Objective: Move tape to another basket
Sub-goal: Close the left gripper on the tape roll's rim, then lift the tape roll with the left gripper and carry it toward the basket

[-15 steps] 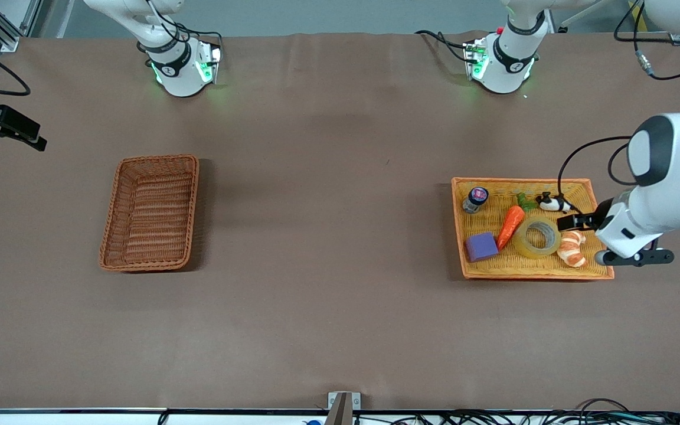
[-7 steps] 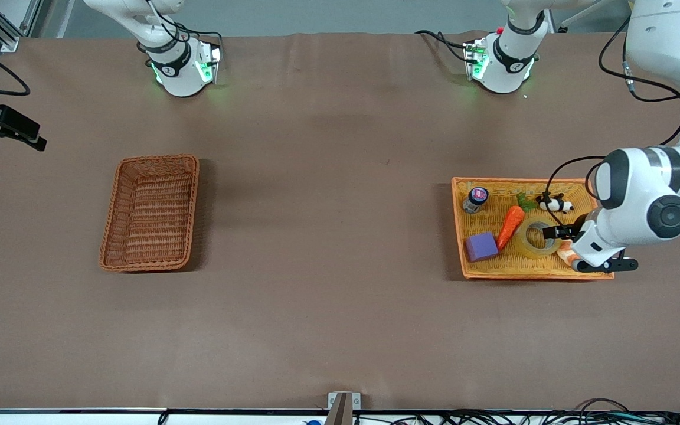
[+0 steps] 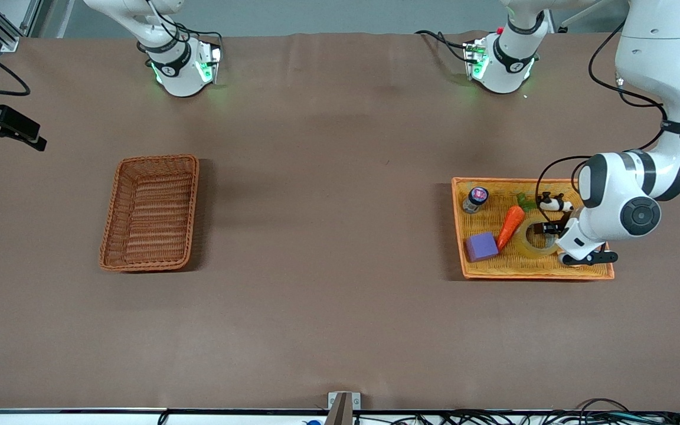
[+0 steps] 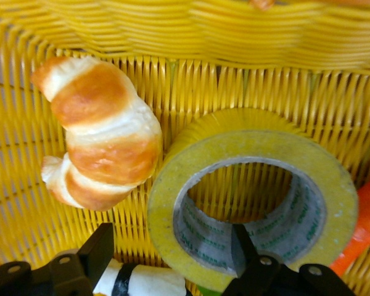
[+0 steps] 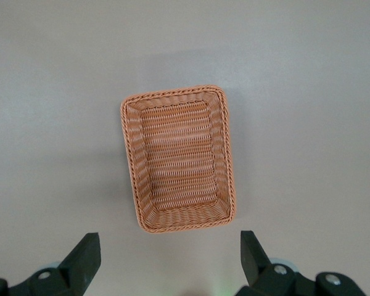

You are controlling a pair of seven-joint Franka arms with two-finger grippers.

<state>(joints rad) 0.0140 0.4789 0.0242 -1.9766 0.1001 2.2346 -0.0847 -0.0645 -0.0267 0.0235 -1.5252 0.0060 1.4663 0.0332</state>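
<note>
The tape [image 3: 538, 236] lies flat in the bright yellow tray [image 3: 533, 271] at the left arm's end of the table. The left gripper [image 3: 549, 228] is down at it, fingers spread, one fingertip [image 4: 242, 242] inside the ring's core and the other [image 4: 98, 250] outside its wall. Close around the roll sit a croissant [image 4: 98, 132], a toy carrot [image 3: 510, 226] and a small panda figure [image 3: 553, 204]. A purple block [image 3: 481, 246] and a little jar [image 3: 474, 199] lie nearer the tray's other end. The reddish-brown basket [image 3: 151, 211] sits well apart, toward the right arm's end. The right gripper [image 5: 166, 256] waits high over that basket, fingers wide apart.
</note>
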